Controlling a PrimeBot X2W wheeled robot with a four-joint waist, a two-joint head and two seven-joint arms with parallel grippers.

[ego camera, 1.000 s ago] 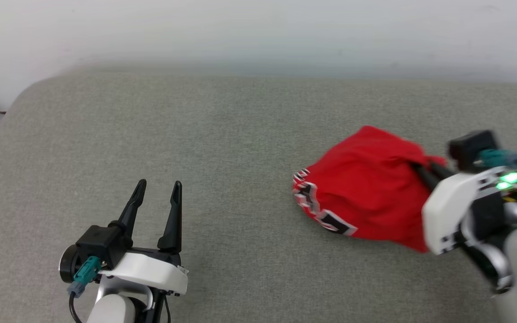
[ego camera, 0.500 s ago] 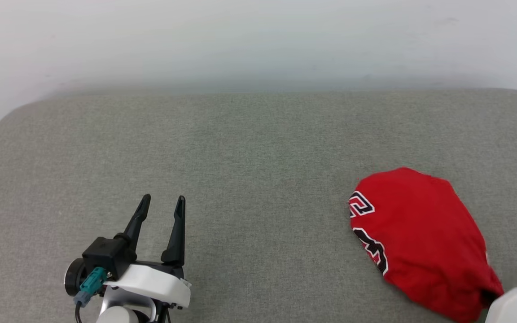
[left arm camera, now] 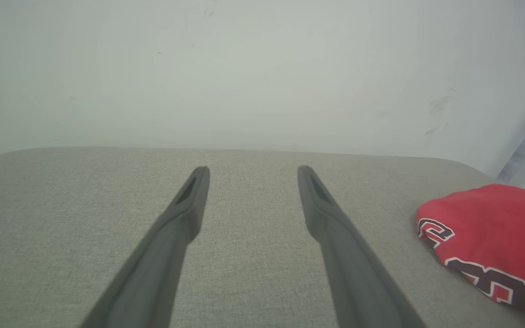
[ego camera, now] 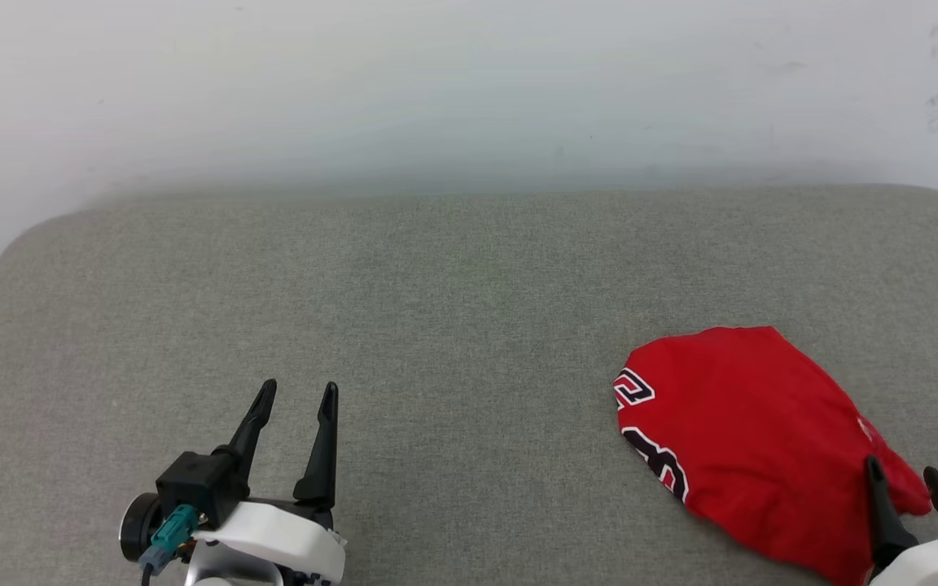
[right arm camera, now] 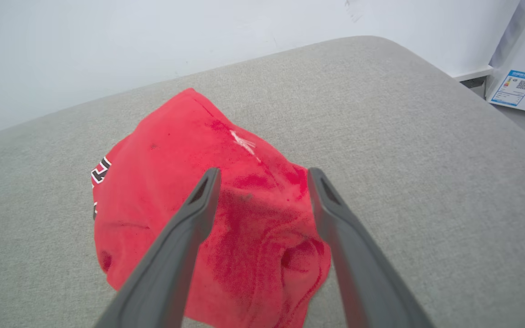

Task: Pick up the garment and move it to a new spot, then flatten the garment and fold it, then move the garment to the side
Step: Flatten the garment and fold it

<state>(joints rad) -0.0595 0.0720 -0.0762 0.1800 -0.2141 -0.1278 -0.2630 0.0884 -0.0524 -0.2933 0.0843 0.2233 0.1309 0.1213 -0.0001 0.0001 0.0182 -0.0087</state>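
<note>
Grey fabric cushion (ego camera: 436, 325) against pale wall (ego camera: 436, 81). Bunched bright red jersey garment (ego camera: 746, 431) lower right of head frame, slanting down-right, near end at right gripper (ego camera: 900, 465), parted and empty; left gripper (ego camera: 298, 385), likewise parted, lower left, well apart.

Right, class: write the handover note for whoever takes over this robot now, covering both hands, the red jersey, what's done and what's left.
Left hand: open and empty, over the bare grey padded surface, well clear of the garment.
Right hand: open, fingers spread over the garment's near end, gripping nothing.
Garment: a rumpled heap on the right of the surface, its numbers showing at its left edge.
Done: it is set down, free of both hands.
Left: by its look, flatten it, fold it, then move it aside.
</note>
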